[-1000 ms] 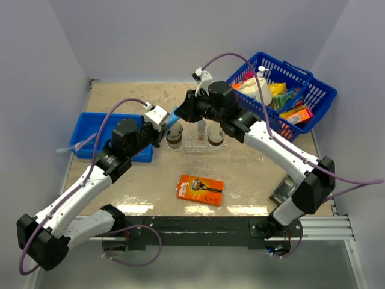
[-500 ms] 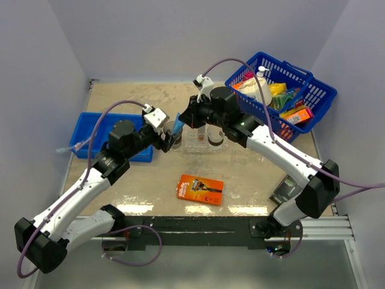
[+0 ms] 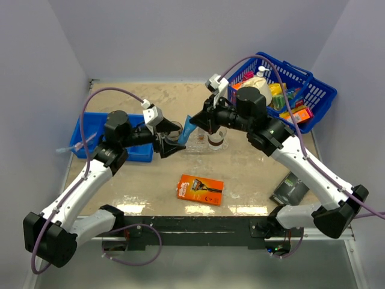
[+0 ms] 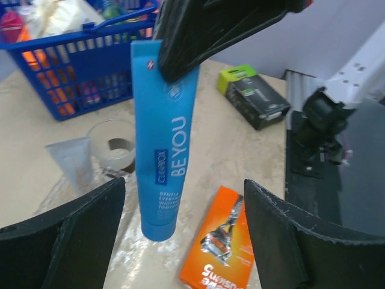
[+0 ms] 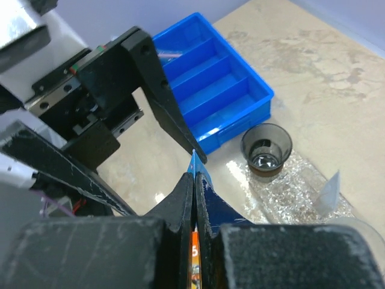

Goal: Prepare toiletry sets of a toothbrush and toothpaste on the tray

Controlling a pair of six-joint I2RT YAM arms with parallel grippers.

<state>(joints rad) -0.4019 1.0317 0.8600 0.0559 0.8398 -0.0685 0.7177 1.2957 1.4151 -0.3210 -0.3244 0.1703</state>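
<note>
Rightward the right tool [image 3: 194, 122] has drawn back, clamped on the toothpaste [image 4: 163, 150] at its crimped top edge. It hangs free between the left tool's [image 3: 170, 143] wide-open jaws, touching neither, with the tray [image 5: 304, 183] just below.

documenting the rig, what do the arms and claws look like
The left arm and right arm have white link shells, black joints and a looping purple cable each. The left claw and right claw are matte black with flat wedge-shaped fingers, scuffed at the edges.
</note>
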